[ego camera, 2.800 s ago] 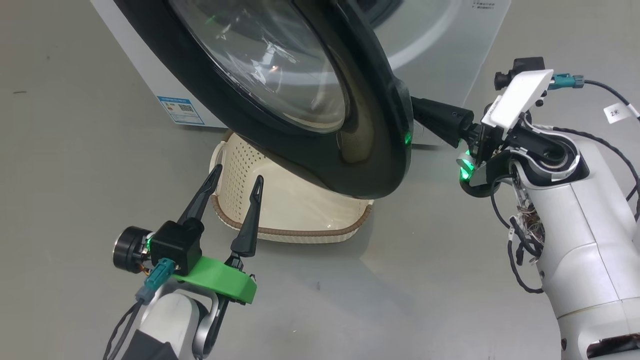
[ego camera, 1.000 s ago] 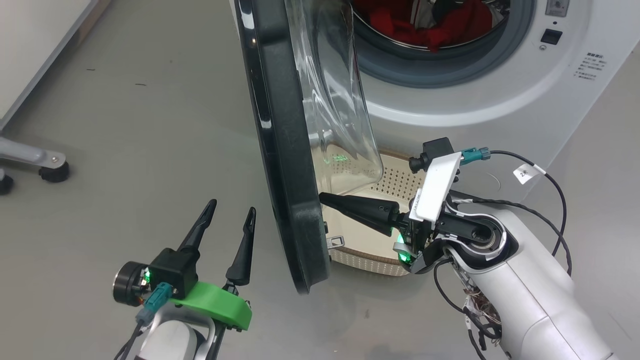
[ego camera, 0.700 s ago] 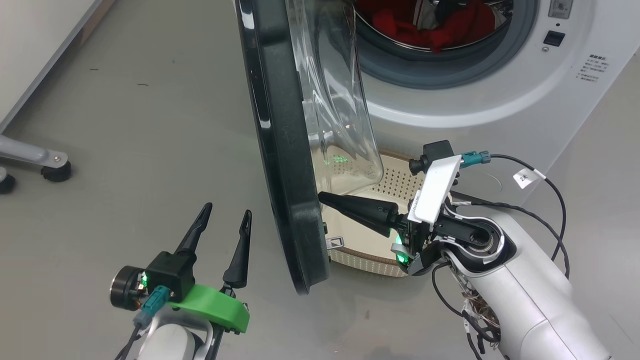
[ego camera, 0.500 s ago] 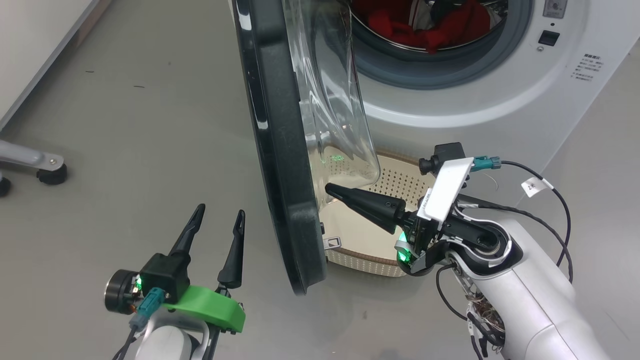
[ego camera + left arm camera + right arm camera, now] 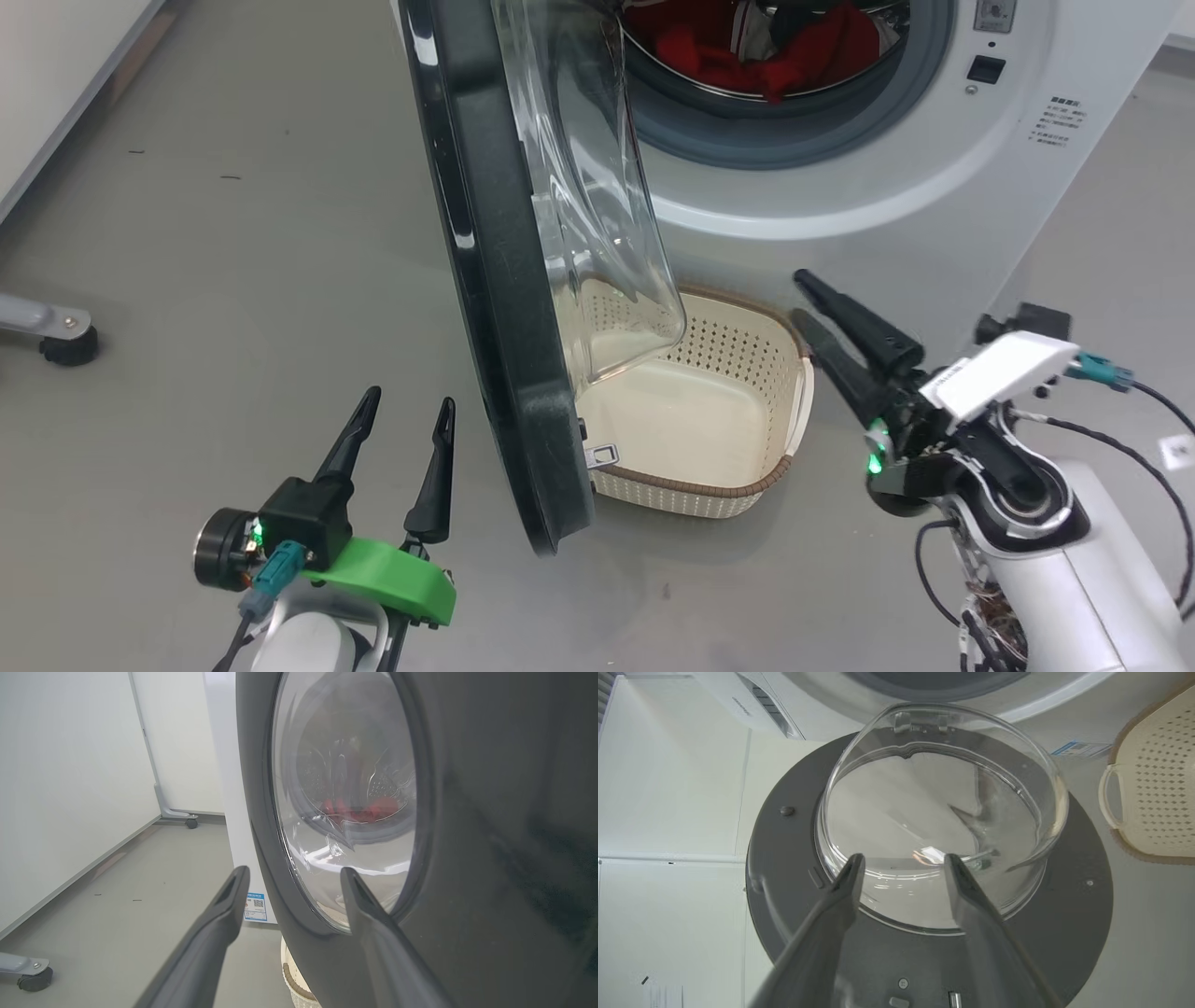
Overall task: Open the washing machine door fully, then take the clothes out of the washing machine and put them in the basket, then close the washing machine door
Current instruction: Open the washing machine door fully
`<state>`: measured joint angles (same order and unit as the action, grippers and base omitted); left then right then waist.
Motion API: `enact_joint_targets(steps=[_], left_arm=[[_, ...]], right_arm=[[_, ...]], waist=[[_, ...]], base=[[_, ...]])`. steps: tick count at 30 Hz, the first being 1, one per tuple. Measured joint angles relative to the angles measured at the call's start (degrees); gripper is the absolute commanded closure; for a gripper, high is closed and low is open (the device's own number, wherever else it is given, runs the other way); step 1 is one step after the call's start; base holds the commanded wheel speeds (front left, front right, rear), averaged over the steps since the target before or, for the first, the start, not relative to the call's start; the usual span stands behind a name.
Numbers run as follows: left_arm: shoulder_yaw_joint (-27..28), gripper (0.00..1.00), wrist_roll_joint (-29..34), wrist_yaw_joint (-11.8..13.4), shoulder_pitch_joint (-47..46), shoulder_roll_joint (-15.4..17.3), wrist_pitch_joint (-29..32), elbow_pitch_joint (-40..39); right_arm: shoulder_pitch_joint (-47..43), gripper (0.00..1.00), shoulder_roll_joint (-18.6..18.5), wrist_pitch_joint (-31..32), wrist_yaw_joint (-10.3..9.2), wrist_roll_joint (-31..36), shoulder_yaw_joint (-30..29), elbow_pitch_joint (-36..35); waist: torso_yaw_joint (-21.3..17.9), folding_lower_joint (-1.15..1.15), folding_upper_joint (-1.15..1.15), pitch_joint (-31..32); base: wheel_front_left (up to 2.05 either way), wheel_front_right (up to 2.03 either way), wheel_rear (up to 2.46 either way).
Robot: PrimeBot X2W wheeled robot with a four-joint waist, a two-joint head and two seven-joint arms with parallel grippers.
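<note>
Right gripper (image 5: 796,296) backed off the washing machine door (image 5: 485,280), fingers (image 5: 854,322) parted

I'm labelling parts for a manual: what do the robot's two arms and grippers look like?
Left gripper: two long tapered dark fingers, black block, bright green bracket, teal plug. Right gripper: same fingers, white plate, teal plug, black cable, white tag, green light. Both forearms pale grey-white.
</note>
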<state>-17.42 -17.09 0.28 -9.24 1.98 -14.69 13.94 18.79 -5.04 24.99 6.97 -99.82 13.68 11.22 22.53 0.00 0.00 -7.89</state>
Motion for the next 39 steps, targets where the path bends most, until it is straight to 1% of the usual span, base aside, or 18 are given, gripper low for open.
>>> enact_joint_targets(steps=[2, 5, 6, 13, 15, 17, 20, 21, 23, 25, 26, 30, 32, 33, 35, 39], left_arm=[[0.12, 0.0, 0.0, 0.0, 0.04, 0.0, 0.0, 0.0], [0.34, 0.0, -0.02, 0.0, 0.12, 0.01, 0.0, 0.0], [0.44, 0.0, -0.04, 0.01, 0.15, 0.0, 0.0, 0.0], [0.93, 0.0, -0.05, 0.12, 0.2, -0.01, 0.0, 0.01], [0.98, 0.0, -0.07, 0.22, 0.21, 0.01, 0.0, 0.03], [1.02, 0.0, -0.07, 0.43, 0.23, -0.01, 0.0, 0.07], [1.16, 0.0, -0.07, 0.43, 0.26, 0.0, 0.0, 0.15], [1.16, 0.0, -0.07, 0.43, 0.26, 0.0, 0.0, 0.15], [1.32, 0.0, -0.07, 0.44, 0.28, 0.0, 0.0, 0.22], [1.51, 0.0, -0.07, 0.44, 0.35, 0.0, 0.0, 0.31], [1.57, 0.0, -0.07, 0.44, 0.41, 0.0, 0.0, 0.36], [1.62, 0.0, -0.07, 0.44, 0.49, 0.0, 0.0, 0.41], [1.63, 0.0, -0.07, 0.44, 0.54, 0.0, 0.0, 0.41], [1.65, 0.0, -0.07, 0.44, 0.59, 0.01, 0.0, 0.41], [1.67, 0.0, -0.07, 0.44, 0.79, 0.0, 0.0, 0.41], [1.78, 0.0, -0.08, 0.44, 1.04, 0.0, 0.0, 0.42]], right_arm=[[-1.74, 0.0, -0.85, -2.89, 0.0, 1.93, -2.02, -0.44], [-4.11, 0.0, -2.23, -6.86, 0.0, 6.28, -3.41, -1.58], [-5.25, 0.0, -2.92, -9.82, 0.0, 9.67, -4.05, -2.48], [-7.03, 0.0, -6.73, -22.81, 0.0, 25.66, -4.97, -5.58], [-7.73, 0.0, -8.49, -26.58, 0.0, 31.36, -4.55, -6.34], [-8.28, 0.0, -10.16, -30.42, 0.01, 36.24, -4.3, -6.55], [-9.08, 0.0, -13.26, -36.08, 0.01, 45.97, -2.88, -6.66], [-9.08, 0.0, -13.26, -36.08, 0.01, 45.97, -2.88, -6.66], [-9.57, 0.0, -14.88, -39.65, 0.02, 51.58, -2.32, -6.32], [-10.53, 0.0, -15.35, -42.66, 0.0, 56.06, -2.11, -5.12], [-11.2, 0.0, -15.61, -42.35, -0.12, 58.22, -1.82, -4.71], [-12.84, 0.0, -16.28, -40.81, -2.63, 66.73, -0.87, -4.08], [-13.38, 0.0, -15.75, -40.57, -3.87, 68.64, -0.87, -3.8], [-13.84, 0.0, -15.33, -40.36, -4.21, 69.64, -0.71, -3.59], [-14.78, 0.0, -13.56, -39.99, -5.68, 71.38, -1.62, -3.76], [-15.71, 0.0, -10.1, -39.91, -6.84, 73.26, -2.56, -4.61]], waist=[[-0.16, 0.0, 0.0, 0.04], [-0.35, 0.0, 0.0, 0.05], [-0.47, 0.0, 0.0, 0.03], [-0.96, 0.0, 0.0, 0.02], [-1.11, 0.0, 0.0, 0.08], [-1.24, 0.0, 0.0, 0.17], [-1.4, 0.0, 0.0, 0.26], [-1.4, 0.0, 0.0, 0.26], [-1.47, 0.0, 0.0, 0.35], [-1.53, 0.0, 0.0, 0.47], [-1.53, 0.0, 0.0, 0.54], [-1.47, 0.0, 0.0, 0.76], [-1.41, 0.0, 0.0, 0.85], [-1.37, 0.0, 0.0, 0.9], [-1.33, 0.0, 0.0, 0.95], [-1.27, 0.0, 0.0, 0.94]], base=[[0.0, 0.0, 0.0], [0.0, 0.0, 0.0], [0.0, 0.0, 0.0], [0.0, 0.0, 0.0], [0.0, 0.0, 0.0], [0.0, 0.0, 0.0], [0.0, 0.0, 0.0], [0.0, 0.0, 0.0], [0.0, 0.0, 0.0], [0.0, 0.0, 0.0], [0.0, 0.0, 0.0], [0.0, 0.0, 0.0], [0.0, 0.0, 0.0], [0.0, 0.0, 0.0], [0.0, 0.0, 0.0], [0.0, 0.0, 0.0]])
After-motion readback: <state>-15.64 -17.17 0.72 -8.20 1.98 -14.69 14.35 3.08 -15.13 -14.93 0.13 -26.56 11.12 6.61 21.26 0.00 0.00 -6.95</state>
